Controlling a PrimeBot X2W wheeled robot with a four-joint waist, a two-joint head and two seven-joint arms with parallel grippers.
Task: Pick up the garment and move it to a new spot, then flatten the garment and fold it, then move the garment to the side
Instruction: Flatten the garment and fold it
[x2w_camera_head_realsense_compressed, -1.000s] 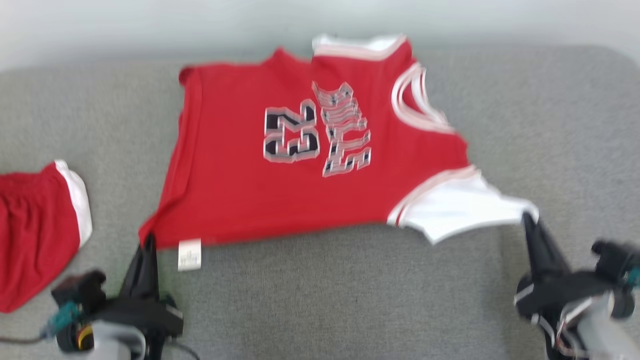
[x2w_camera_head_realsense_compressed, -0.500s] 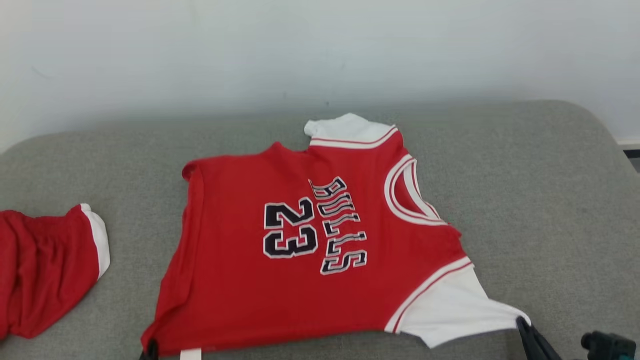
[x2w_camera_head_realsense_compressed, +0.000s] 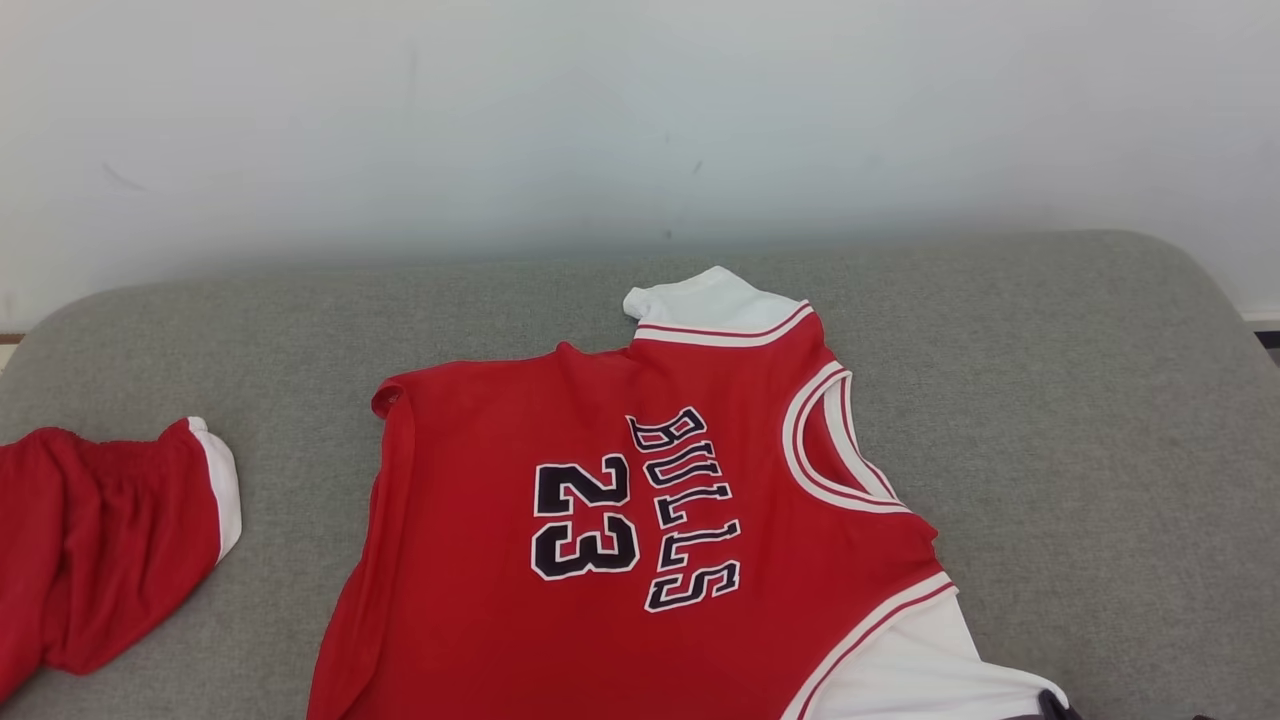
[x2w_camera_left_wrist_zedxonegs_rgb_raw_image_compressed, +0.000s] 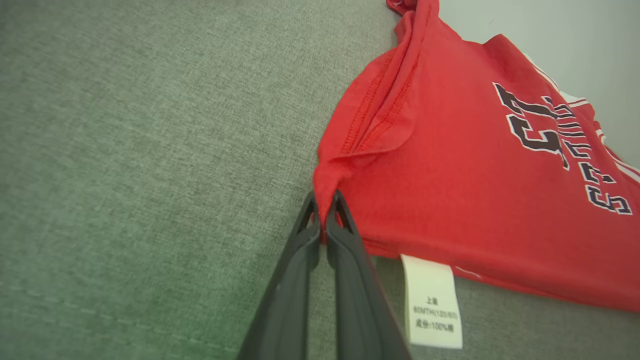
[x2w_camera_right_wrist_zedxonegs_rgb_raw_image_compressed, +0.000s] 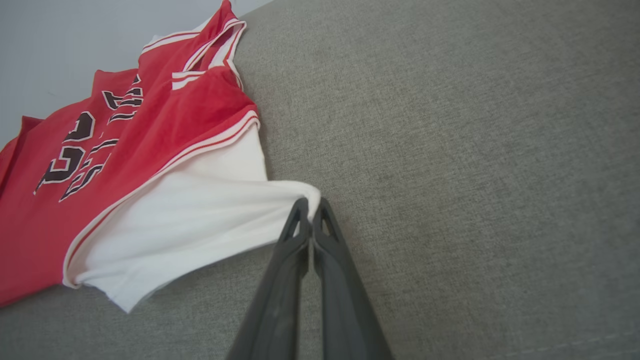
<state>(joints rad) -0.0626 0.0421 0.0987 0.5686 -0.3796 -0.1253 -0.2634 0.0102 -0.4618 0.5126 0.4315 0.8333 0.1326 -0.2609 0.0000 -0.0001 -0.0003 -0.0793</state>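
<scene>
The left pincer (x2w_camera_left_wrist_zedxonegs_rgb_raw_image_compressed: 325, 200) is seen pressed together on a bunched red corner of the garment (x2w_camera_left_wrist_zedxonegs_rgb_raw_image_compressed: 450, 175), at the hem end, with the cloth pinched between the two dark fingertips. Just beside that corner a white care label (x2w_camera_left_wrist_zedxonegs_rgb_raw_image_compressed: 432, 300) hangs from the side seam; its small print is hard to read. The right pincer (x2w_camera_right_wrist_zedxonegs_rgb_raw_image_compressed: 311, 204) is likewise closed, pinching the tip of the garment's white sleeve (x2w_camera_right_wrist_zedxonegs_rgb_raw_image_compressed: 200, 210), which is drawn out to a point. The garment, a red jersey with white trim and dark lettering "BULLS" and "23" turned sideways, is spread nearly flat across the middle of a padded tabletop (x2w_camera_head_realsense_compressed: 1100, 400) covered in grey woven fabric, with its collar towards the robot's right and its hem towards the left. A second red garment (x2w_camera_head_realsense_compressed: 90, 550) with a white edge lies crumpled, well apart, at the left of the tabletop. Behind, a plain pale wall (x2w_camera_head_realsense_compressed: 640, 120) is seen. In the head view the near edge of the jersey is cut off by the bottom of the frame, and the second garment is cut off at the left edge.
</scene>
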